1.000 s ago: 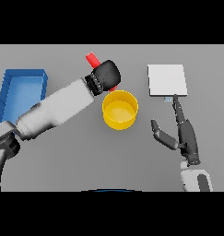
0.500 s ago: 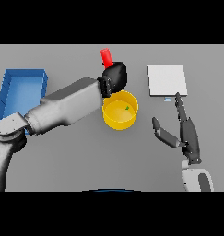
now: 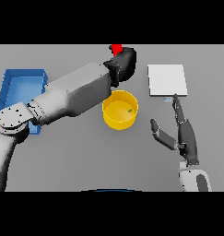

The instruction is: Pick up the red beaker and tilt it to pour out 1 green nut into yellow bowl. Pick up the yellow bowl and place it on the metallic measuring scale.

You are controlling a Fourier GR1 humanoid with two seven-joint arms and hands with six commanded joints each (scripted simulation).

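- One green nut (image 3: 130, 110) already lies in the bowl (image 3: 120, 109), toward its right side, so the pour looks done and the beaker (image 3: 116, 49) now needs setting aside.
- The left hand (image 3: 124, 65) has its fingers curled round the beaker, held above the table just beyond the bowl's far rim; only the red top shows past the hand, so its tilt cannot be told.
- To do this well, the hand should bring the beaker upright first, so no second nut drops, then carry it clear of the bowl before lowering it.
- A spot away from the scale (image 3: 167, 79) seems wise, since the bowl must travel there next.
- The right hand (image 3: 182, 136) rests to the right of the bowl, fingers straight and spread, holding nothing; one fingertip reaches near the scale's front edge.
- It appears well placed to take the bowl, once the left arm is out of the way.
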